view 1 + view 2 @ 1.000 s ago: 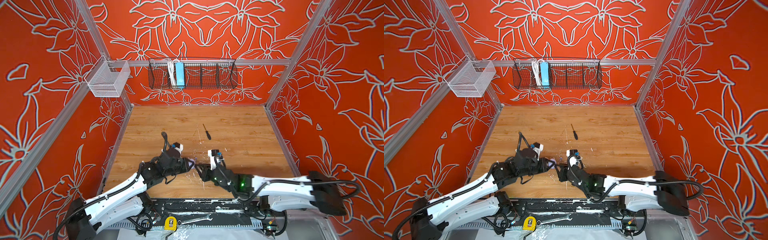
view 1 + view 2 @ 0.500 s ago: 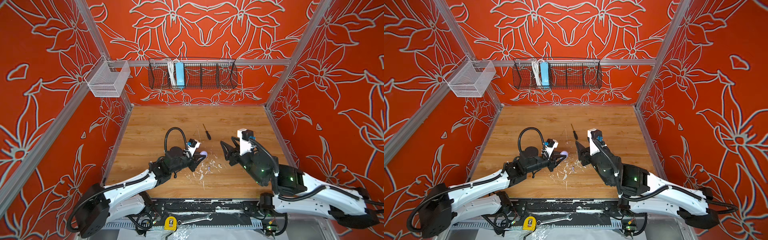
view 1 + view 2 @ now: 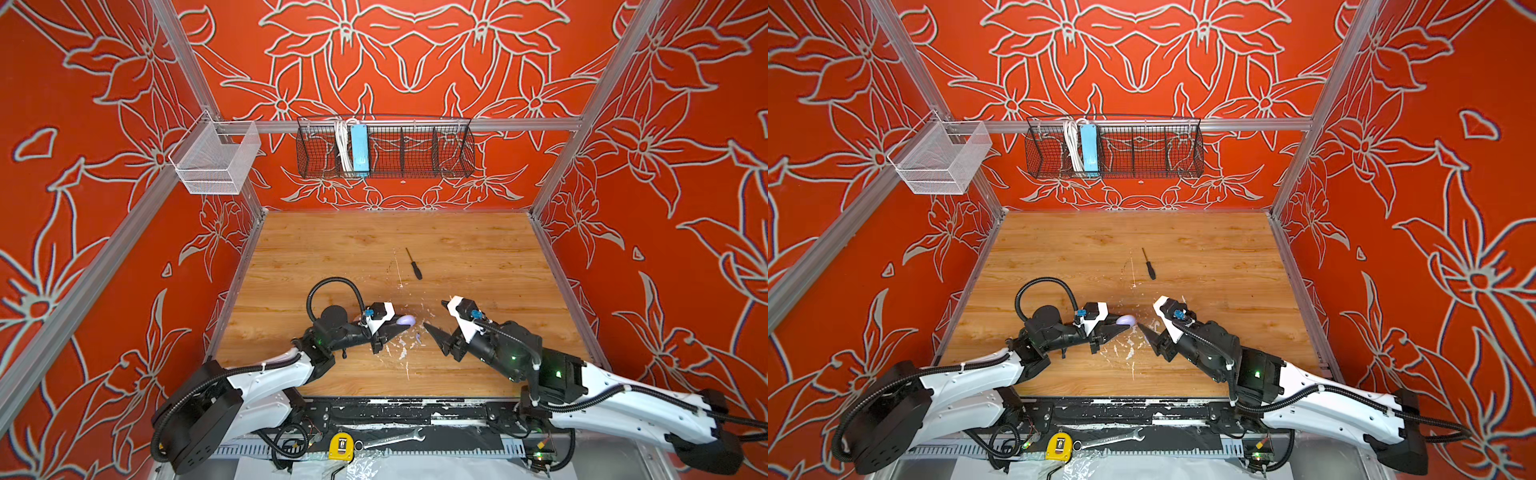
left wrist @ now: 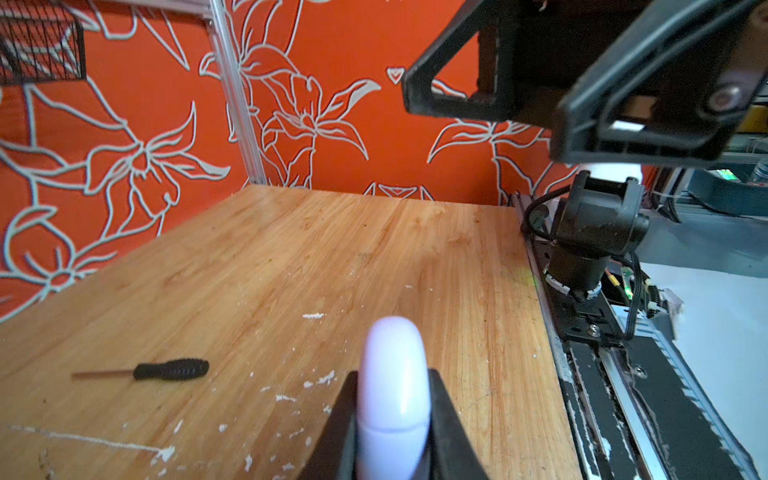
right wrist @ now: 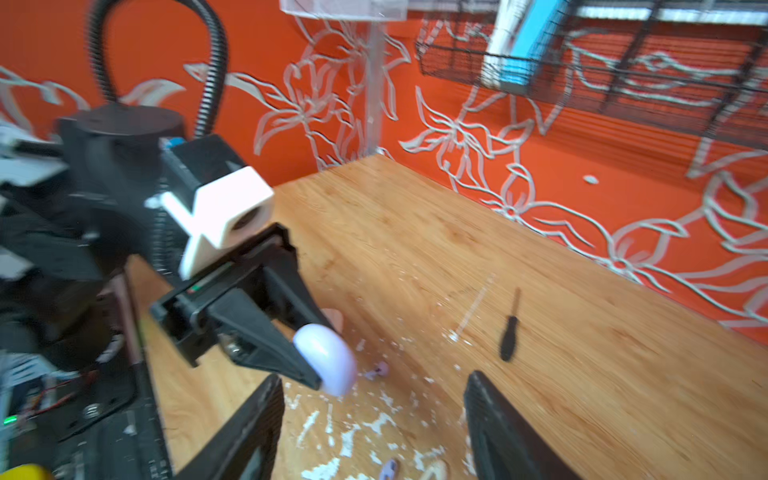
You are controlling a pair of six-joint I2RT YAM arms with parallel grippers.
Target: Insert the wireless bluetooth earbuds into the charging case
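Note:
My left gripper [image 3: 401, 325] [image 4: 392, 374] is shut on a lavender charging case [image 3: 406, 320] [image 3: 1126, 320] [image 4: 392, 399], held a little above the table with its lid shut. My right gripper [image 3: 432, 334] [image 5: 374, 415] faces it from the right, open and empty, its fingers [image 5: 257, 415] wide apart. In the right wrist view one lavender earbud [image 5: 380, 369] lies on the wood just past the case. A second lavender earbud [image 5: 388, 469] and a cream earbud [image 5: 436, 471] lie between my right fingers, blurred.
A black screwdriver [image 3: 414, 264] [image 4: 170, 369] lies further back on the wooden table [image 3: 478, 257]. White flecks cover the wood under both grippers. A pale pinkish thing [image 5: 334, 320] shows behind the left fingers. Wire baskets hang on the back wall.
The two grippers, close together a second ago, have drawn apart. The left one has moved a little to the right, carrying the lavender case. The right one has opened and pulled away to the right.

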